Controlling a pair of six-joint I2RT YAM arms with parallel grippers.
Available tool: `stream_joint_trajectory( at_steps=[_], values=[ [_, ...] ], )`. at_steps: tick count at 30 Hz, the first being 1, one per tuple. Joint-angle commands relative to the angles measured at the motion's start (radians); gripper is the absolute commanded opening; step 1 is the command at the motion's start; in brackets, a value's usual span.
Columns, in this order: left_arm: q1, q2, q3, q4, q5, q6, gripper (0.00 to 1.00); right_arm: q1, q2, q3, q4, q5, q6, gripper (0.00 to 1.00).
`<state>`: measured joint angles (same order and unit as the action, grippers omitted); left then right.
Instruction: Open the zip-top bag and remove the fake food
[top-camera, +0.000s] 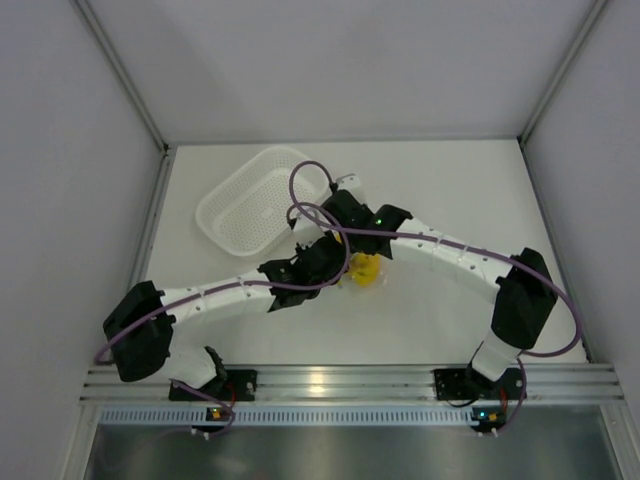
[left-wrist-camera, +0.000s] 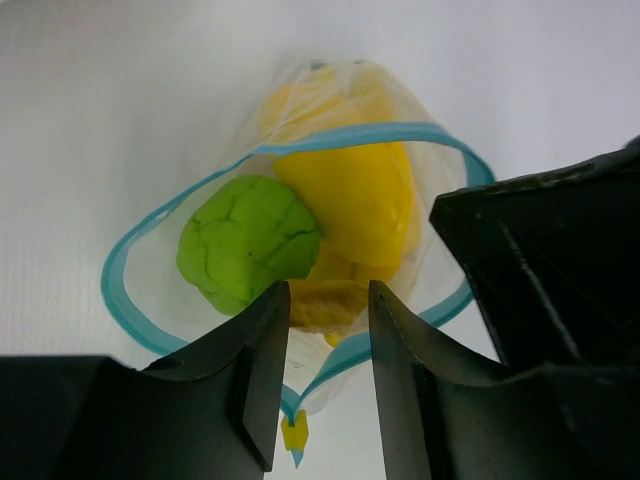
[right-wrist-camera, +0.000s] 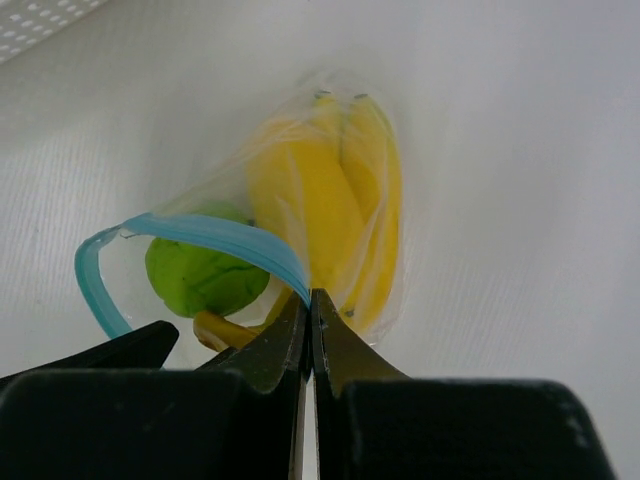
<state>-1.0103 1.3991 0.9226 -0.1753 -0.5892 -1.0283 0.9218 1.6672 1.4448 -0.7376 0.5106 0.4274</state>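
Though open, bag (left-wrist-camera: 150, 290), fruit (left-wrist-camera: 350, 200) seemingly inside

White perforated plastic basket (top-camera: 255, 205) lay skewed on the white worktop (top-camera: 440, 190), far-left part, near the back wall. One basket corner (right-wrist-camera: 40, 15) showed top-left in the right wrist view. Aluminium rail (top-camera: 340, 382) ran along the near edge.

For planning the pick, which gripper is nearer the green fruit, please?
The left gripper: its open fingers sit at the bag mouth beside the green fruit. The right gripper pinches the rim.
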Motion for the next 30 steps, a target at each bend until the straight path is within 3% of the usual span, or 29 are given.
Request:
stream_joint_trajectory(
  at_steps=[1,6,14,22,30],
  values=[
    [-0.004,0.028,-0.03,0.037,-0.032,-0.05,0.43,-0.017,-0.037,-0.006,0.055,-0.021,0.02,0.0],
    [-0.002,0.041,-0.045,0.04,-0.069,-0.067,0.45,-0.018,-0.037,-0.021,0.066,-0.024,0.019,0.0],
    [0.019,0.092,-0.038,0.04,-0.066,-0.069,0.6,-0.018,-0.05,-0.053,0.102,-0.078,0.024,0.0],
    [0.052,0.143,-0.036,0.056,-0.058,-0.084,0.64,-0.018,-0.061,-0.096,0.136,-0.103,0.034,0.0],
    [0.056,0.189,-0.053,0.094,-0.057,-0.134,0.61,-0.017,-0.077,-0.136,0.17,-0.07,0.05,0.0]
  ],
)
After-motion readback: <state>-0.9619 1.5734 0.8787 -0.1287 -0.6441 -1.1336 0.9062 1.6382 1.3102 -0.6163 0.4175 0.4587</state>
